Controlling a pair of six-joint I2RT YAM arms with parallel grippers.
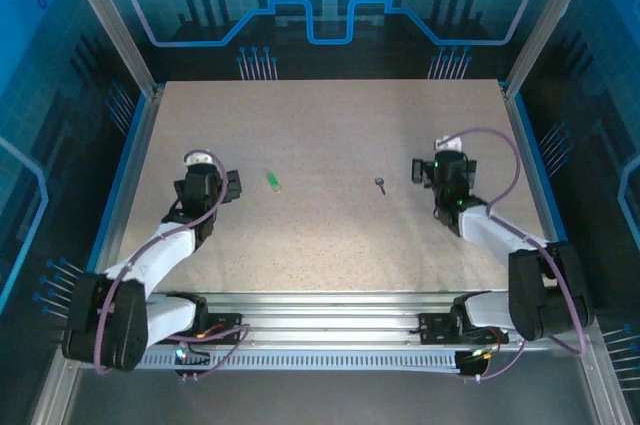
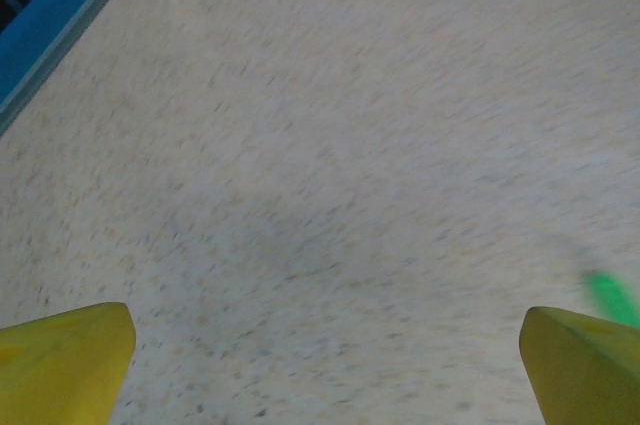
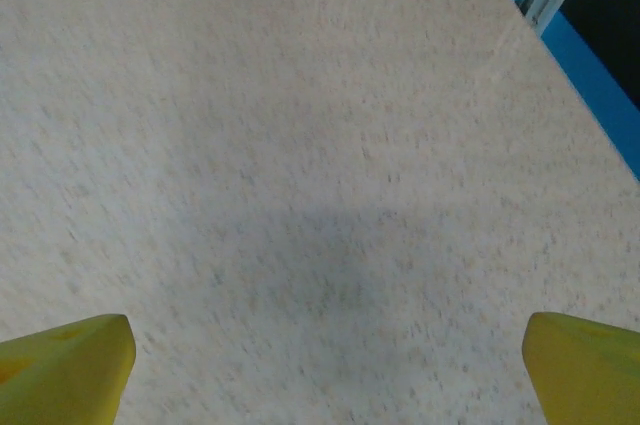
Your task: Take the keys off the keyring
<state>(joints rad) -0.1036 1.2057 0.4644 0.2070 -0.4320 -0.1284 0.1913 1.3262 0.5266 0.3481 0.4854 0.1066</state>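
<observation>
A small green key (image 1: 272, 180) lies on the speckled table, left of centre. It is also a blurred green streak (image 2: 610, 297) at the right edge of the left wrist view. A small dark metal piece with a round head (image 1: 381, 184) lies apart from it, right of centre; it is too small to tell whether it is a key or the keyring. My left gripper (image 1: 230, 186) (image 2: 328, 345) hangs open just left of the green key, with bare table between its yellow fingertips (image 2: 90, 345). My right gripper (image 1: 421, 170) (image 3: 325, 345) is open to the right of the dark piece, holding nothing.
The beige table (image 1: 330, 125) is bordered by blue edging (image 1: 122, 185) and aluminium frame posts (image 1: 540, 20). An aluminium rail (image 1: 330, 310) with the arm bases runs along the near edge. A blue edge (image 3: 590, 75) lies off to the right in the right wrist view.
</observation>
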